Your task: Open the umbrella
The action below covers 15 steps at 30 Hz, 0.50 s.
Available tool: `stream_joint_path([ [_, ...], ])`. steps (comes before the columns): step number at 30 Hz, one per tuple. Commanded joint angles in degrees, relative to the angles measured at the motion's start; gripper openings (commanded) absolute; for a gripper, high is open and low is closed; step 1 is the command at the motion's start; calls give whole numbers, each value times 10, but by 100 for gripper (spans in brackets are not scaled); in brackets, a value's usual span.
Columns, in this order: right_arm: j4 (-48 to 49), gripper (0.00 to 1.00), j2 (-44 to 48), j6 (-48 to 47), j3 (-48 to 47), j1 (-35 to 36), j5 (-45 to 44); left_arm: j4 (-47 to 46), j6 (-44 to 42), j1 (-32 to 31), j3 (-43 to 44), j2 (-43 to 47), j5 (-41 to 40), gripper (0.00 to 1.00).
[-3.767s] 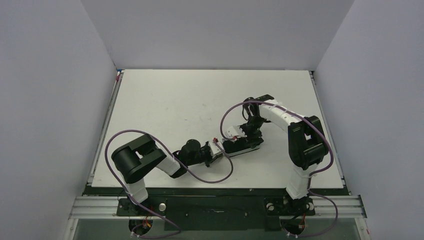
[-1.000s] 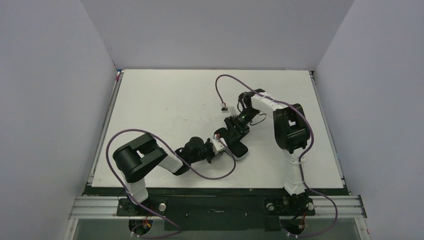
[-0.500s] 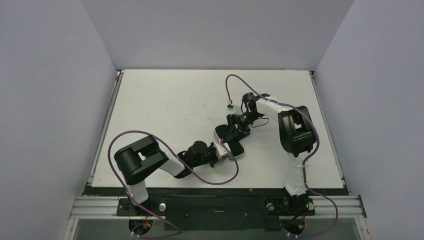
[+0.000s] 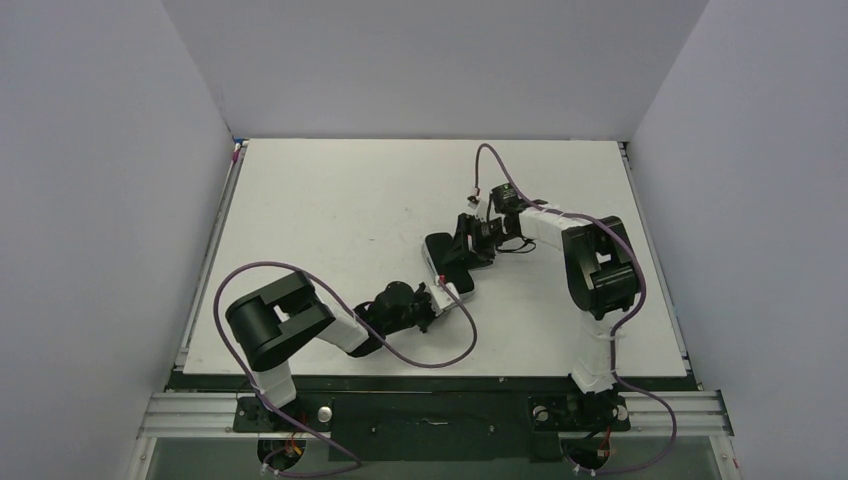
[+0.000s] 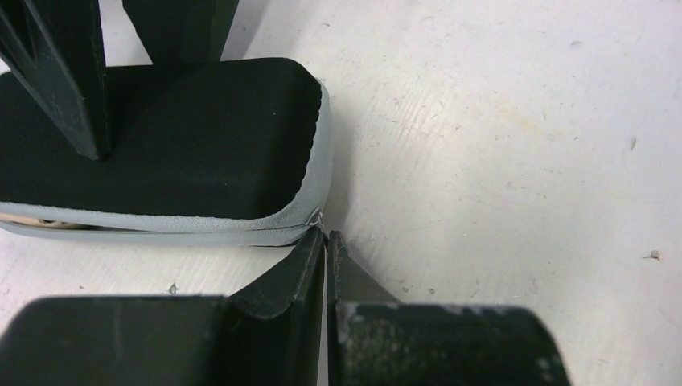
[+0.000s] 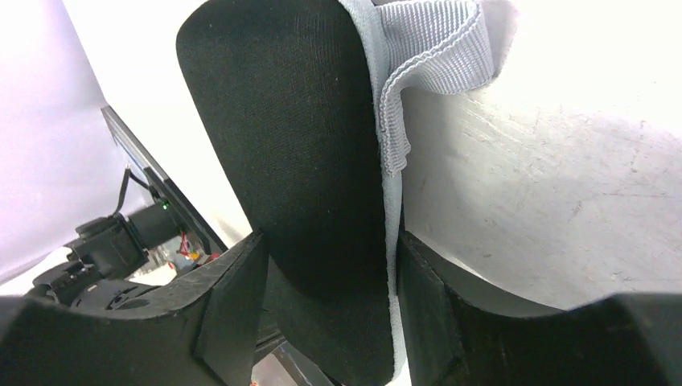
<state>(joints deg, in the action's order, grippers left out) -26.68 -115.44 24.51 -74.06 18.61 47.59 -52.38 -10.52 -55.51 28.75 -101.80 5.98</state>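
Left gripper (image 5: pixel 326 241): nearest of the working ends, low over the table (image 5: pixel 523 145); both jaws pressed flat together with no gap.
Left gripper contact: tips sit right at the corner of the umbrella's grey rim; whether anything is nipped between them cannot be told.
Umbrella (image 4: pixel 447 255): folded, lying on the table a little right of centre, between the two grippers.
Umbrella appearance: a flat black fabric pack with grey edging (no canopy, shaft or ribs on show).
Strap (image 6: pixel 426 40): grey webbing loop at the pack's end away from the right wrist camera, resting on the table.
Right gripper (image 6: pixel 330 265): beyond the umbrella, reaching in from the right; clamped on the pack.
Right fingers (image 6: pixel 233 305): one against the black face, the other against the grey-edged side, the pack filling the space between them.
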Motion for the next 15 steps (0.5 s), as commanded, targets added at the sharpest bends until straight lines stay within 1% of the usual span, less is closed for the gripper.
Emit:
stream_joint_path([
  [1, 137, 37, 11, 81, 36, -5, -106, 34, 60, 1, 2, 15, 34, 0],
  [2, 113, 39, 17, 71, 38, -8, -101, 42, 69, 8, 5, 17, 35, 0],
  [3, 99, 44, 32, 41, 44, -17, -96, 50, 75, 19, 0, 24, 35, 0],
  [5, 53, 61, 57, -9, 57, -36, -89, 57, 67, 31, -8, 36, 40, 0],
  [6, 16, 66, 64, -27, 59, -43, -79, 59, 64, 35, -15, 39, 46, 0],
  [7, -6, 75, 74, -61, 58, -56, -72, 63, 60, 43, -20, 44, 49, 0],
  [8, -52, 80, 76, -81, 53, -67, -56, 65, 58, 47, -23, 45, 56, 0],
  [9, -78, 82, 81, -128, 41, -74, -47, 67, 55, 53, -25, 46, 57, 0],
  [10, -125, 84, 85, -155, 35, -82, -27, 67, 53, 55, -26, 47, 58, 0],
  [11, -144, 84, 98, -214, 24, -86, -20, 68, 49, 58, -29, 47, 59, 0],
  [12, -175, 86, 105, -245, 20, -96, -5, 67, 44, 60, -30, 47, 60, 0],
  [13, -190, 87, 120, -314, 6, -101, -1, 67, 43, 62, -30, 46, 61, 0],
  [14, -221, 89, 126, -351, -2, -111, 4, 66, 40, 64, -30, 46, 65, 0],
  [15, -235, 90, 134, -421, -22, -116, 6, 66, 39, 68, -30, 45, 67, 0],
])
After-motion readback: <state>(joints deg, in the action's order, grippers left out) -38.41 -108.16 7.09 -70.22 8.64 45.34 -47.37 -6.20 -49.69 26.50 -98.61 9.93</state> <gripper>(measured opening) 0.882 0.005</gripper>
